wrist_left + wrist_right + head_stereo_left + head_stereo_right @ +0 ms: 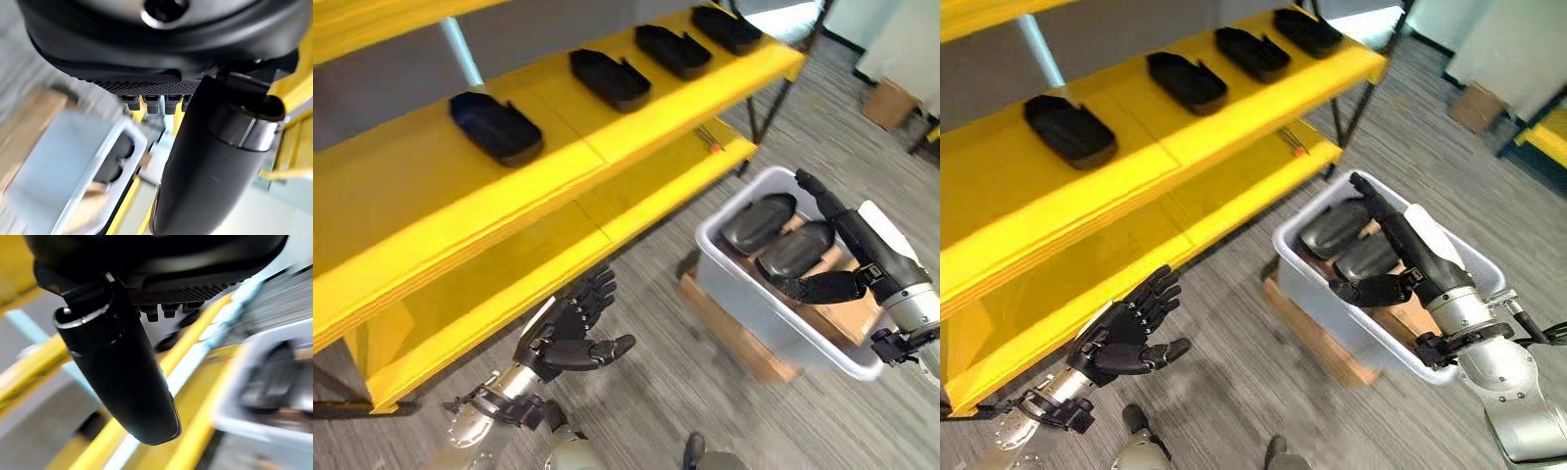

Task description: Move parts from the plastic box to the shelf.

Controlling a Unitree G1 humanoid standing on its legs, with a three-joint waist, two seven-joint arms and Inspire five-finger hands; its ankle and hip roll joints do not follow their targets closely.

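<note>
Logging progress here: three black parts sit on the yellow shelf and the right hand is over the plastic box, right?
Not three: four black parts sit on the yellow shelf, as the left eye view shows. The right hand is over the plastic box.

Right hand [847,257] over the grey plastic box [773,323], fingers straight, thumb spread, above two dark parts [781,237] lying inside. Box resting on a cardboard carton [729,333] on the floor. Left hand [570,328] well apart, open, just beside the yellow shelf [558,162], four black parts [496,127] above it.
</note>
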